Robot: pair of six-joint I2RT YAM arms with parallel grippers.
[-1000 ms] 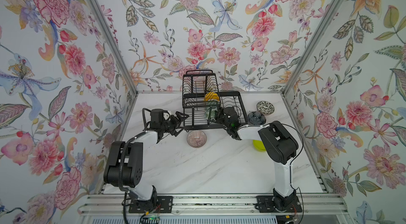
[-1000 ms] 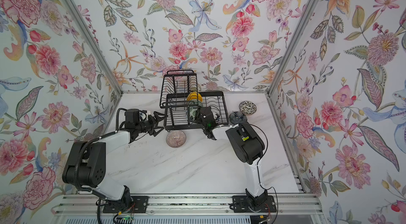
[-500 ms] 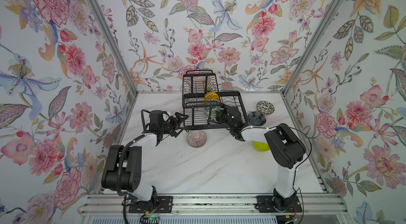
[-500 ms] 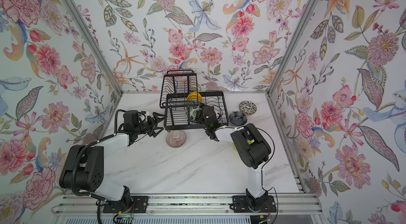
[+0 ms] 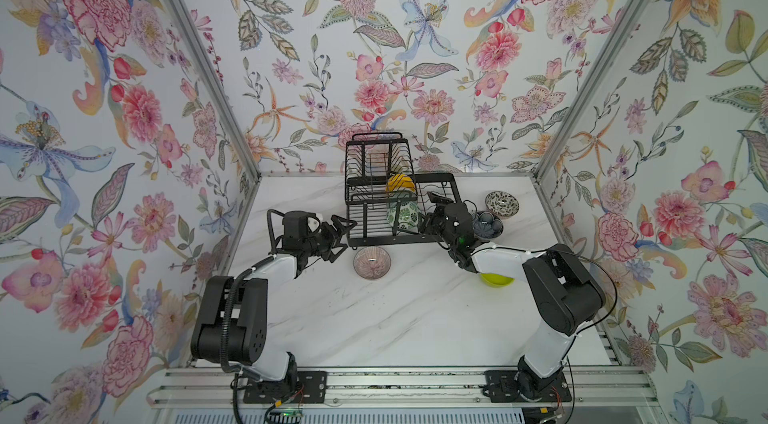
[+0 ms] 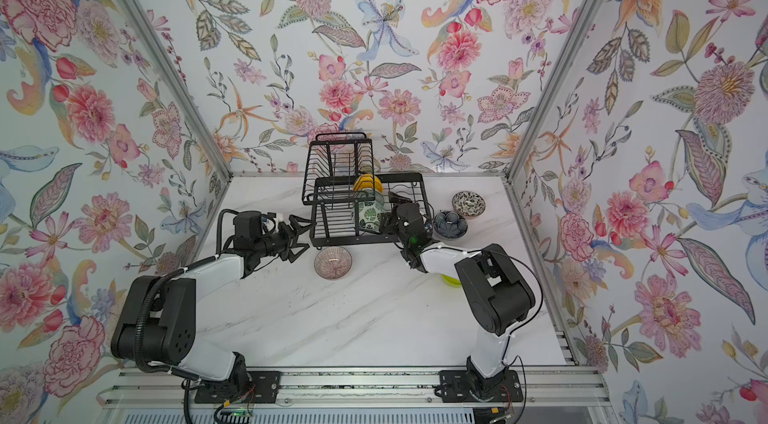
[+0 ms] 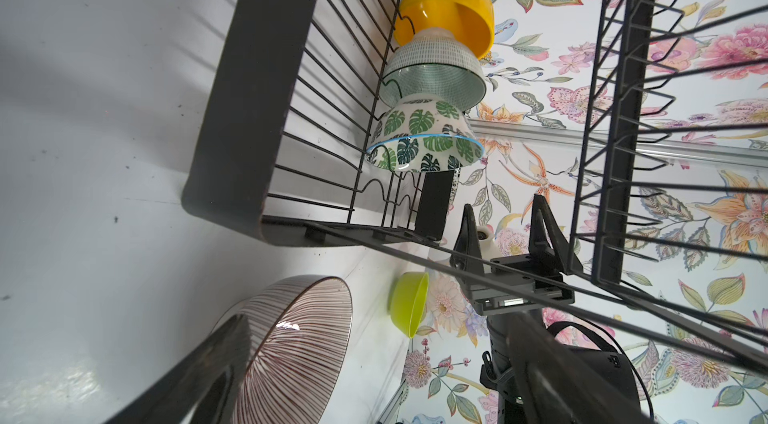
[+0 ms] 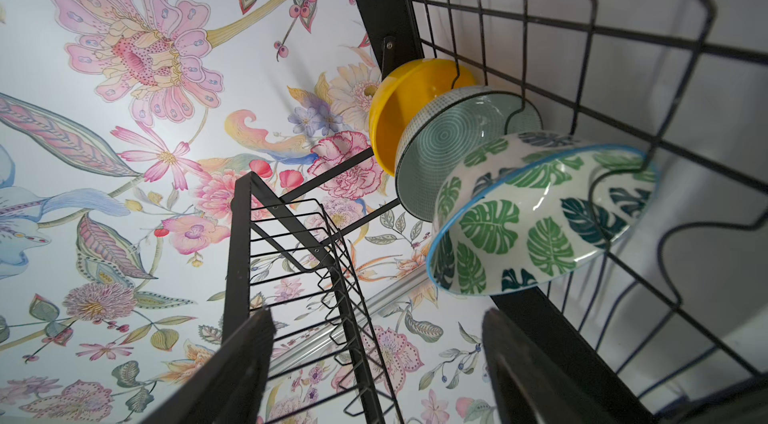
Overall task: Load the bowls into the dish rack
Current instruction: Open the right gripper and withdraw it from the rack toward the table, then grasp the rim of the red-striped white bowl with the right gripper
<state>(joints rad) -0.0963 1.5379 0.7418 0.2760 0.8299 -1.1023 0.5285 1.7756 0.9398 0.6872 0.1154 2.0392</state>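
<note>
While three bowls sat slotted in the dish rack, four still waited outside it.
Right gripper gaped empty, leaf-print bowl just ahead, aqua bowl and yellow bowl beyond. Left gripper, wide open too, hovered beside the ribbed bowl; blue floral bowl, black-and-white bowl and lime bowl sat nearer the right gripper.

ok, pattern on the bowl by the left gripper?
Bowl: thin brown radial stripes on pink; left wrist view best.

We see a matt black wire dish rack, a glossy, probably ceramic leaf bowl, a shiny plastic-looking yellow bowl and a smooth marbled bench.
</note>
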